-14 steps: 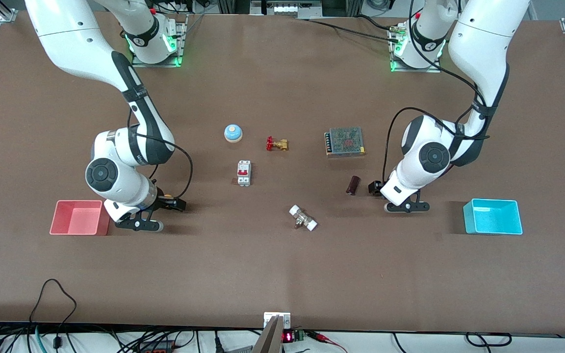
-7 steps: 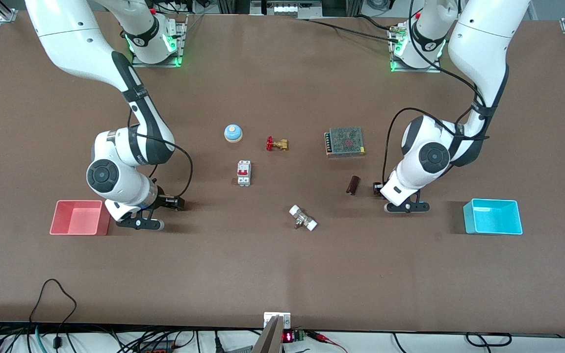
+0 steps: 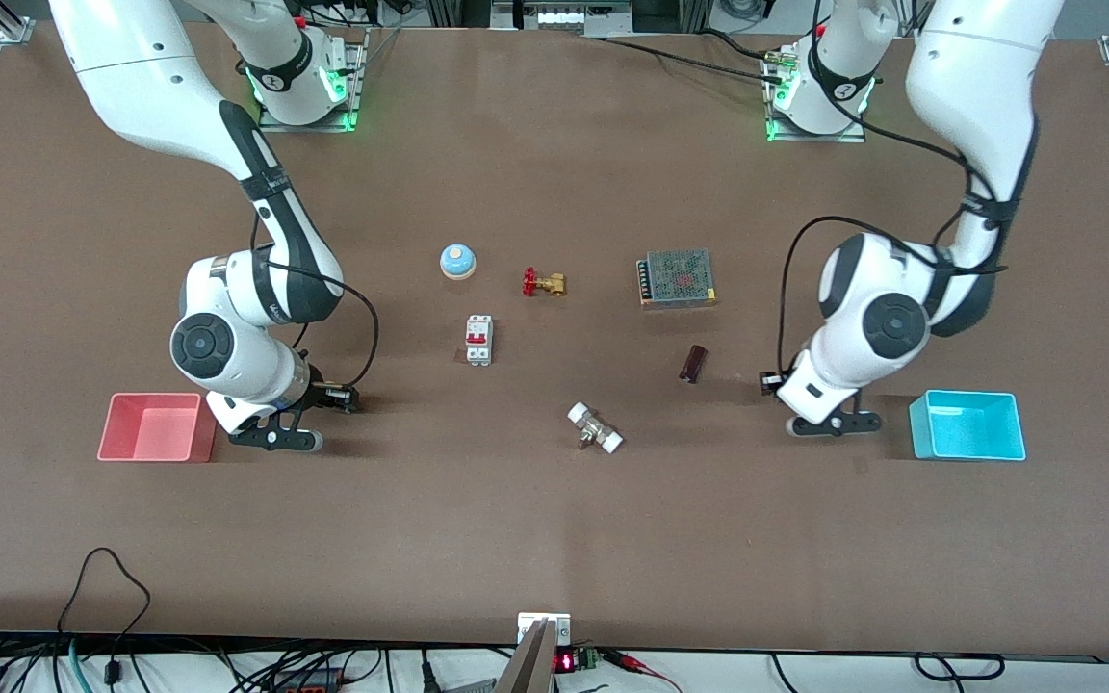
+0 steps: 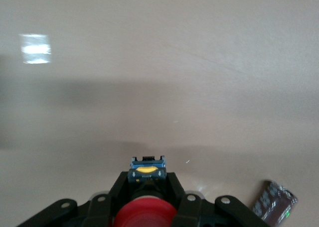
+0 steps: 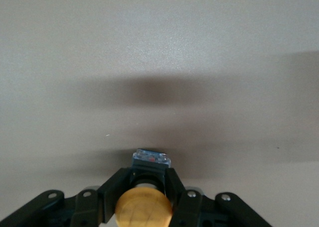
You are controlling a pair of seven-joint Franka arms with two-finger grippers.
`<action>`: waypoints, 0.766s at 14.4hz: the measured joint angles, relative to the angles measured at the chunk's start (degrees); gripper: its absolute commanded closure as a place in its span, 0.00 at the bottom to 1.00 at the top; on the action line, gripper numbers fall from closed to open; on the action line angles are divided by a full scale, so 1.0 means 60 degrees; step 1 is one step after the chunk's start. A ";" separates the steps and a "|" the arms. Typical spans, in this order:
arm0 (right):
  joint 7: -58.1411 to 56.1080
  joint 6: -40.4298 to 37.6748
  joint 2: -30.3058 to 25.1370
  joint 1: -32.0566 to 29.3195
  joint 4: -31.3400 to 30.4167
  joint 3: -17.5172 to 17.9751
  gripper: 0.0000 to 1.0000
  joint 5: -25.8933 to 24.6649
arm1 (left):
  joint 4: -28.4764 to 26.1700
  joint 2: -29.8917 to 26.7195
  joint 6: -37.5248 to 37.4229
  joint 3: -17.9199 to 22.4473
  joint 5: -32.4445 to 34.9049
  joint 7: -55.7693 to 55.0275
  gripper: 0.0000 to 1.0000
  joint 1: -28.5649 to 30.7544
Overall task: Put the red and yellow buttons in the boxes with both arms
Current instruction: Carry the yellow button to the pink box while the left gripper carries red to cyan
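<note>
I see a bell (image 3: 457,261), valve (image 3: 543,283), breaker (image 3: 478,340), power supply (image 3: 678,278), capacitor (image 3: 692,364) and fitting (image 3: 595,428) mid-table.

table (image 3: 554,539): brown, matte, wide; both arm bases stand on its edge farthest from the front camera
pink box (image 3: 155,427): on the table at the right arm's end, open
cyan box (image 3: 967,425): at the left arm's end, open, about as near the front camera as the pink one
blue bell (image 3: 457,260): mid-table, light blue top
brass valve (image 3: 543,283): just beside the bell, red handle
circuit breaker (image 3: 478,340): white and red, nearer the front camera than the bell
power supply (image 3: 678,278): mesh-topped, toward the left arm's end
dark cylinder (image 3: 693,363): lying down, nearer than the power supply
white-ended fitting (image 3: 595,428): nearest of the middle cluster, lying askew
</note>
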 measured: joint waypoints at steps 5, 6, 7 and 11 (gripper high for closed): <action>-0.0392 -0.0261 -0.0131 -0.0029 0.0078 -0.0026 0.76 0.0000 | 0.1355 -0.0244 -0.2377 0.0079 0.0050 0.0491 0.74 0.0792; -0.0705 -0.0509 -0.0308 -0.0106 0.0145 -0.0053 0.76 0.0000 | 0.1429 -0.0241 -0.2401 0.0156 0.0114 0.0896 0.74 0.0983; -0.1084 -0.0807 -0.0560 -0.0240 0.0205 -0.0077 0.76 0.0000 | 0.1511 -0.0226 -0.2401 0.0230 0.0184 0.1332 0.74 0.1208; -0.3071 -0.1612 -0.1654 -0.1290 0.0256 -0.0151 0.76 -0.0001 | 0.1829 0.0183 -0.2119 0.0338 0.0502 0.3000 0.74 0.2228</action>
